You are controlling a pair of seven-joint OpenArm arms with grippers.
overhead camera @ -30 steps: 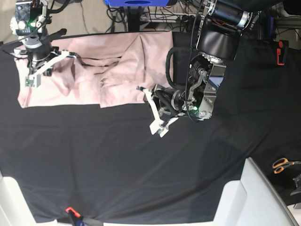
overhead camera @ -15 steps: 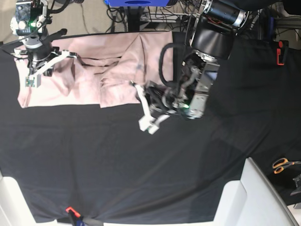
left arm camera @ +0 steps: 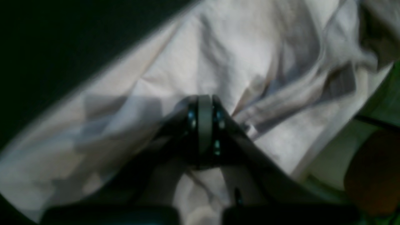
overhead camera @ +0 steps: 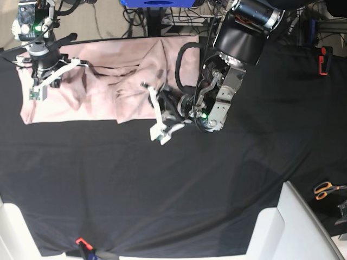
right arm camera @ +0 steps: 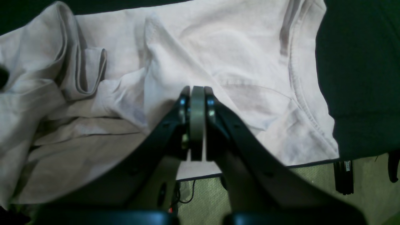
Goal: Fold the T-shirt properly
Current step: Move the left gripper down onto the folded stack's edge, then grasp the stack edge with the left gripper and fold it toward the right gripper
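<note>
The pale pink T-shirt (overhead camera: pixel 108 81) lies crumpled and partly folded on the black tablecloth (overhead camera: pixel 162 184) at the far left. My right gripper (overhead camera: pixel 49 78) hovers over its left end, and the right wrist view shows it (right arm camera: pixel 197 125) shut, empty, above wrinkled cloth (right arm camera: pixel 234 47) near the ribbed collar (right arm camera: pixel 301 97). My left gripper (overhead camera: pixel 156 112) is at the shirt's near right edge. In the blurred left wrist view it (left arm camera: pixel 204 125) is shut over the shirt (left arm camera: pixel 250 47), and no cloth shows between the fingers.
Orange-handled scissors (overhead camera: pixel 325 189) lie at the right edge. A white surface (overhead camera: pixel 293 227) juts in at the lower right. A red clamp (overhead camera: pixel 81 242) holds the cloth's near edge. A red clip (overhead camera: pixel 323 59) sits at the far right.
My left arm has swung left, carrying its gripper from beside the shirt onto its near right edge. The right arm and the shirt have not moved.
</note>
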